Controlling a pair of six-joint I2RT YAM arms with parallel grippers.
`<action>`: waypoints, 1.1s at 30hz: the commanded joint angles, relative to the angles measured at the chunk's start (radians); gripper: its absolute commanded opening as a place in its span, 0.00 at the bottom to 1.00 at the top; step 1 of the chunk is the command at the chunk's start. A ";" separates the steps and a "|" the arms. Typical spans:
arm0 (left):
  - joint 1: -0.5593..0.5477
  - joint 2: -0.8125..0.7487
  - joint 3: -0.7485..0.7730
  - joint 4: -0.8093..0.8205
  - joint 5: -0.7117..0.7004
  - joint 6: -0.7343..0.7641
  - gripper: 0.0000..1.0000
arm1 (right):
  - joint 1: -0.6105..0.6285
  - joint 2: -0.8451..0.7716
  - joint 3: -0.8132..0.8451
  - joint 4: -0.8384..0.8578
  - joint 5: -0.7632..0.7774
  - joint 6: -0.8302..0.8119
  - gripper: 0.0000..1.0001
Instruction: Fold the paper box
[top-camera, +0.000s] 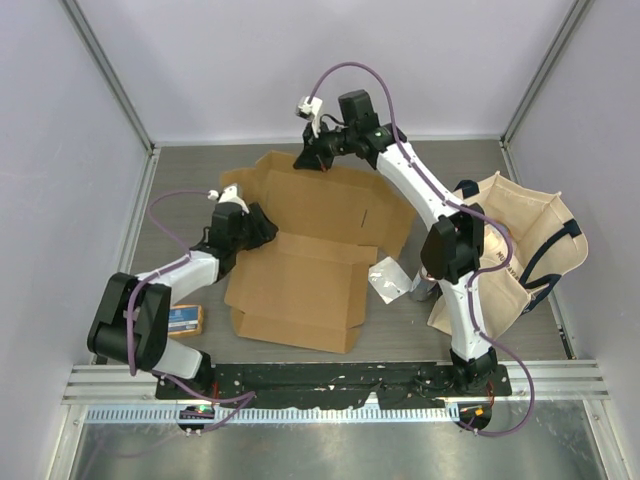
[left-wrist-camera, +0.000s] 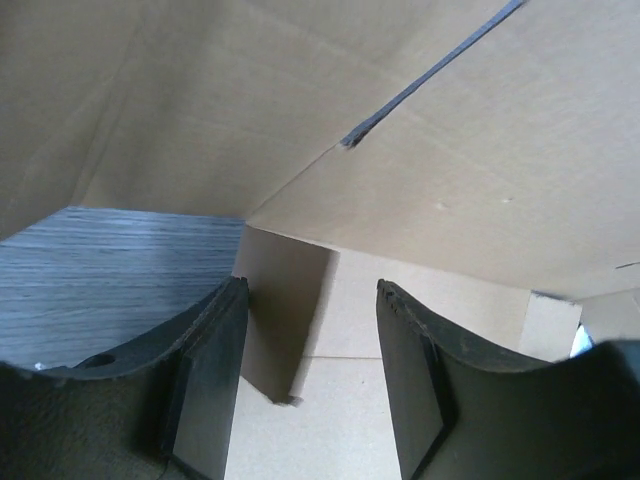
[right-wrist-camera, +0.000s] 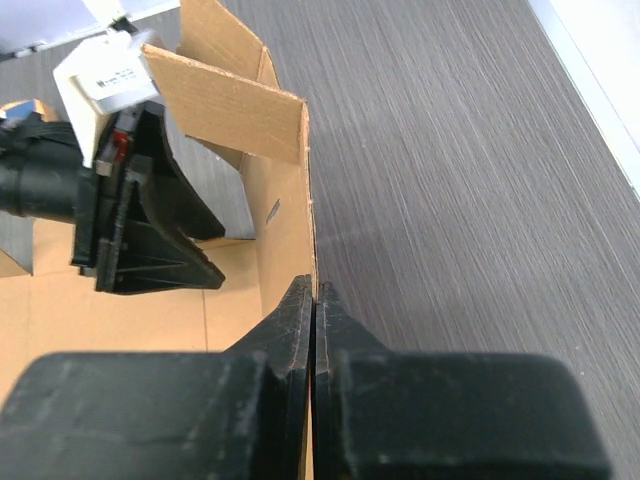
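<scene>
At the left of the top view, the left claw (top-camera: 262, 228) stands half wide at the left edge of the paper box (top-camera: 310, 270), gripping nothing. A raised flap (left-wrist-camera: 290, 320) sits just ahead, between its jaws. The box lies mid-frame, partly folded. At upper centre the right claw (top-camera: 304, 159) is pinched tight on the thin edge of the far wall (right-wrist-camera: 285, 215). A hard push on the flap could slide the sheet or tear it out of that pinch, dropping the wall.

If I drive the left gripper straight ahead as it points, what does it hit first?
Most likely the paper box: a cardboard flap stands ahead between the open fingers of the left gripper; depth unclear.
</scene>
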 joint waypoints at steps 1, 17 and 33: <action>-0.006 0.024 -0.013 0.115 0.002 -0.048 0.59 | 0.057 -0.105 -0.080 0.103 0.118 -0.032 0.02; -0.006 -0.152 -0.162 0.135 -0.028 -0.098 0.67 | 0.208 -0.107 -0.126 0.065 0.555 -0.417 0.01; -0.003 -0.413 0.152 -0.336 -0.255 -0.012 0.76 | 0.219 -0.124 -0.158 0.062 0.585 -0.523 0.02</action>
